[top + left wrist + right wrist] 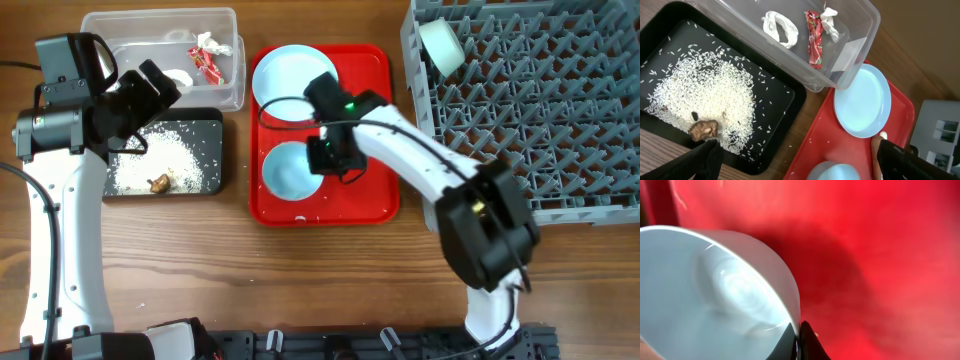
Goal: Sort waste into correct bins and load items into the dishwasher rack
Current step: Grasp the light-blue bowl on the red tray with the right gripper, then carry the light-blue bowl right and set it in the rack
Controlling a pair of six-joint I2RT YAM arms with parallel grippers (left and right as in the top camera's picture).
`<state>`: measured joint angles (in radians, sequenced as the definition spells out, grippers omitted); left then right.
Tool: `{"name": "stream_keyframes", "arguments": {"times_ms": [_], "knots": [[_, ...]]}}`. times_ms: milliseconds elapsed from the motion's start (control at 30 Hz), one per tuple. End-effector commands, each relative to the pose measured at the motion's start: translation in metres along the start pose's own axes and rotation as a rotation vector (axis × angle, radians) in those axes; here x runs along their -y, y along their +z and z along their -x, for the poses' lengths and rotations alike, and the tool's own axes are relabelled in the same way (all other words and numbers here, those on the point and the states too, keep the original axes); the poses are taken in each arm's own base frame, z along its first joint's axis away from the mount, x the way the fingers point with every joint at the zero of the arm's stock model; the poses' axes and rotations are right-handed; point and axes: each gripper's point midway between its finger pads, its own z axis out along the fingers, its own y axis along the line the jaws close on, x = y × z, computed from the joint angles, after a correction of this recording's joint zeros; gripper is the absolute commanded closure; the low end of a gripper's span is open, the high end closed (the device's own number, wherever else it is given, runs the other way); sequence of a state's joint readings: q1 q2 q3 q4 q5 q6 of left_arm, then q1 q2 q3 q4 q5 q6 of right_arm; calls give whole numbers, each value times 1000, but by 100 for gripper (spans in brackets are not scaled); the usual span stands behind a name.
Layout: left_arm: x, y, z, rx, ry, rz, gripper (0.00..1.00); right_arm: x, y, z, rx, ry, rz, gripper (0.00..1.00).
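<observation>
The right arm is stretched from its base at 5 o'clock across the surface [300, 280] toward the centre, and its right pincer [322, 156] is brought down at the 3 o'clock edge of a pale blue bowl [290, 172]. In the right wrist view the fingers are seen drawn narrow on the bowl's rim, which appears to be pinched between them. The left arm is raised at 9 o'clock, and its left pincer [797, 152] is held spread wide and empty above the gap between the two bins.

One plate [288, 75] is counted, at the 12 o'clock end of the red tray [375, 190], with the gripped bowl at the 6 o'clock end. One pale round item [440, 45], possibly a second bowl, is lodged at the 11 o'clock corner of the rack [540, 110], which is set at 2 o'clock.

In the clear tub [160, 13], at 11 o'clock, one red-and-white wrapper [208, 60] and two white scraps [781, 28] are held. In the black tray [205, 180], just at its 6 o'clock side, a spread of rice grains [160, 150] and one brown bit [160, 183] are contained.
</observation>
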<state>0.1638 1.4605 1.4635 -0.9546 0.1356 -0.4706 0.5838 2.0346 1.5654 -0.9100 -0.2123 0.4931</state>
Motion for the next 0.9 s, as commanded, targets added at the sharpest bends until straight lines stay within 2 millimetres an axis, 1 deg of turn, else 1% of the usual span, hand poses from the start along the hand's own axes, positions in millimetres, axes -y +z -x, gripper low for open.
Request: {"name": "stream_keyframes", "arguments": {"times_ms": [0,33,67,100,133,167,200,267,300,367,433,500,567,600,667,700,767,867], "knots": [[-2,2,1,-2,-16,7,0,49,-132,65,428,49,-161,96],[-2,2,1,-2,-16,7,0,70,-158,71,513,86,-248,96],[-2,2,1,-2,-16,7,0,100,-191,76,618,139,-381,96],[-2,2,1,-2,-16,7,0,125,-219,78,699,189,-502,96],[-2,2,1,-2,-16,7,0,149,-246,76,769,241,-633,96],[-2,2,1,-2,-16,7,0,178,-275,71,835,305,-801,96],[-2,2,1,-2,-16,7,0,199,-297,63,882,366,-949,96],[-2,2,1,-2,-16,7,0,224,-320,54,900,415,-1134,96],[-2,2,1,-2,-16,7,0,234,-323,51,862,394,-1209,96],[-2,2,1,-2,-16,7,0,244,-321,52,772,319,-1280,96],[-2,2,1,-2,-16,7,0,259,-317,56,610,188,-1422,96],[-2,2,1,-2,-16,7,0,265,-311,62,479,71,-1491,96],[-2,2,1,-2,-16,7,0,267,-297,73,366,-50,-1522,96],[-2,2,1,-2,-16,7,0,267,-292,76,346,-72,-1527,96],[-2,2,1,-2,-16,7,0,266,-269,86,291,-150,-1495,96],[-2,2,1,-2,-16,7,0,263,-254,89,259,-201,-1454,96],[-2,2,1,-2,-16,7,0,260,-233,90,213,-257,-1409,96],[-2,2,1,-2,-16,7,0,258,-216,89,158,-302,-1401,96]]}}
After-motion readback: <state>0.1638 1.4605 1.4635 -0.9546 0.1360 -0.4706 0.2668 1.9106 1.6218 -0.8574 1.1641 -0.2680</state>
